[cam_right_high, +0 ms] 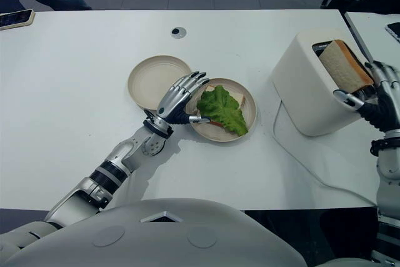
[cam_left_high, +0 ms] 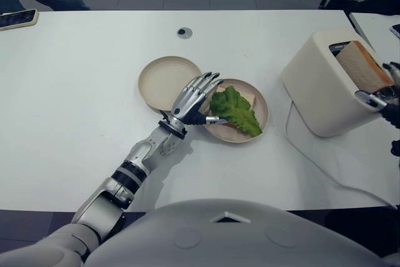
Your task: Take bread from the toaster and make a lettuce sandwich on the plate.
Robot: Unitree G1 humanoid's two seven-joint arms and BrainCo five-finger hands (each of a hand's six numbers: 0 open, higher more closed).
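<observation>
The left hand (cam_left_high: 190, 99) lay over the place where two round beige plates met, its fingers (cam_left_high: 206, 82) stretched out, slightly spread and holding nothing. Just left of those fingers was the empty plate (cam_left_high: 159, 79). Just right of them was the plate (cam_left_high: 263, 115) bearing the sandwich. The thumb pointed right, its tip just beside the near-left edge of the lettuce leaf (cam_left_high: 236, 109).

The leaf was bright green, crinkled and veined, wide at the end nearest the fingertips and narrowing toward the plate's near-right rim. It lay on top of a slice of bread (cam_left_high: 248, 95), which showed as a pale corner with a brown crust beyond the leaf.

Well right of the fingers stood the cream toaster (cam_left_high: 312, 95), rounded at its corners, with a white cable (cam_left_high: 312, 162) running from it across the white table (cam_left_high: 75, 104). A second slice (cam_left_high: 362, 67), pale with a tan crust, rose tilted from the toaster's slot. The right hand (cam_right_high: 382, 99) was right at this slice on its right side. It had not yet closed on the bread.
</observation>
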